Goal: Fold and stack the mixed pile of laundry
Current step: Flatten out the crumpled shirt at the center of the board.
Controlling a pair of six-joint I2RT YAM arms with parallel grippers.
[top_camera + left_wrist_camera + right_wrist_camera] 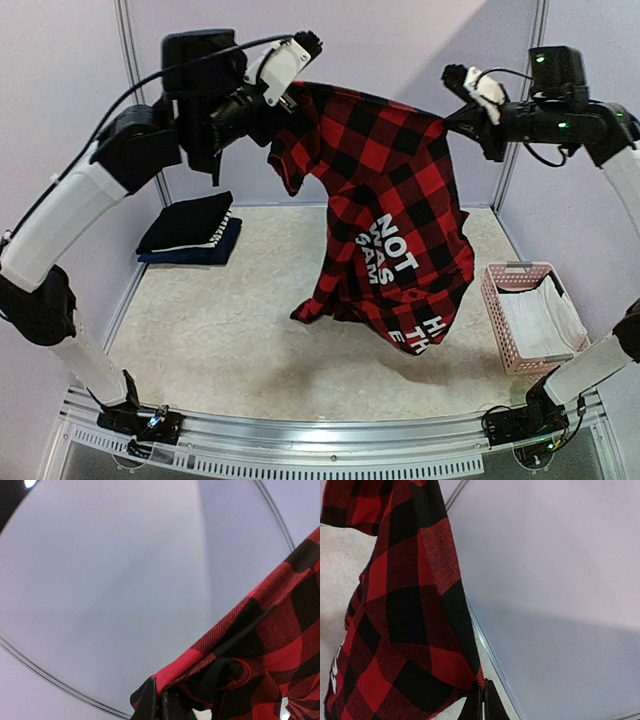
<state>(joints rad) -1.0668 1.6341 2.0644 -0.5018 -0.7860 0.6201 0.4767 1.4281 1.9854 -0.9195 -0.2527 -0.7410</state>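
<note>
Overhead view: plaid shirt [385, 200], red and black, hangs spread between both raised arms, well above the worktop [220, 330]; left claw [292, 98] pinched shut on the shirt's upper left corner, right claw [457, 118] pinched shut on the upper right corner; top edge of the cloth runs nearly taut from one claw to the other, sagging slightly toward the right; a short sleeve droops just below the left claw; body of the shirt falls down and to the right, white printed letters showing on its lower half; whether the lowest hem touches the worktop I cannot tell; folded dark clothes [190, 228] stacked at the far left of the worktop, well apart from the shirt; pink basket [525, 315] at the right edge, white cloth [540, 320] lying inside it, near the shirt's lower end but apart from it.

Left wrist view: claw [160, 706] at the bottom edge, fingers together with a bunched fold of plaid shirt [270, 650] clamped between them; cloth rises away up and to the right; pale wall [100, 580] behind.

Right wrist view: claw [483, 704] at the bottom edge, closed on a corner of the plaid shirt [405, 620]; cloth fills the left half of the view; worktop [340, 580] shows pale at far left.
</note>
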